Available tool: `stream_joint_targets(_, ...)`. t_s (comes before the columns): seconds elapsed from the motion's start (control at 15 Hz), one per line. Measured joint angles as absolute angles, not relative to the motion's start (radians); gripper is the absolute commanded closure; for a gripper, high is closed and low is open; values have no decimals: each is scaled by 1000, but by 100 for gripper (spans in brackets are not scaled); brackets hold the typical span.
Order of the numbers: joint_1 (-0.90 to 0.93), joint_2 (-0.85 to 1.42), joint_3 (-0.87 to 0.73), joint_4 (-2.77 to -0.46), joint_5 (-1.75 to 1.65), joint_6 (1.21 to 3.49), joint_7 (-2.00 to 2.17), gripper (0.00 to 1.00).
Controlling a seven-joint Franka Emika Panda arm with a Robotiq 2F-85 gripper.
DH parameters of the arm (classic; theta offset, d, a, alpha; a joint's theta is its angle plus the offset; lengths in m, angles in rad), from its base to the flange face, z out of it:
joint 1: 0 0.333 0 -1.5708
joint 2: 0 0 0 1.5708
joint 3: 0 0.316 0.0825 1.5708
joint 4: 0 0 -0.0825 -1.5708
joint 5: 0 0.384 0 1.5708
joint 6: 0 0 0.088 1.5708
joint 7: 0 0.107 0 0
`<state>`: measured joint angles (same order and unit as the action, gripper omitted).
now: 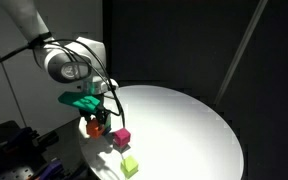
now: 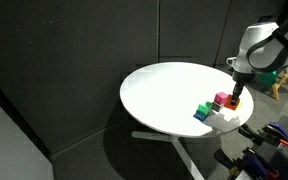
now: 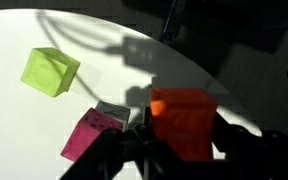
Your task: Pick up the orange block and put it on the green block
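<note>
My gripper [image 3: 184, 135] is shut on the orange block [image 3: 182, 118], a small bright orange cube held between the dark fingers [image 3: 232, 142]. In both exterior views the gripper [image 1: 95, 122] [image 2: 236, 97] hangs over the rim of the round white table [image 1: 189, 120] [image 2: 169, 88] with the orange block [image 1: 93, 127] [image 2: 235, 102] in it. The block is clear of the tabletop. The green block is in view in the second exterior view.
A magenta cube [image 3: 90, 134] [image 1: 122, 137] [image 2: 221, 99] lies just beside the held block. A lime cube [image 3: 50, 71] [image 1: 130, 165] [image 2: 203, 109] sits farther along near the table's edge. Black curtains surround the table, and equipment [image 2: 269, 135] stands by the rim.
</note>
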<state>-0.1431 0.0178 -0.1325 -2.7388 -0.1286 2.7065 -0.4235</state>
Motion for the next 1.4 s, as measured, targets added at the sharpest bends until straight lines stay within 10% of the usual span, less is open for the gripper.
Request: stream_joint_targets(1.4,-66,118,-65,-2546,-116,2588,-150,70)
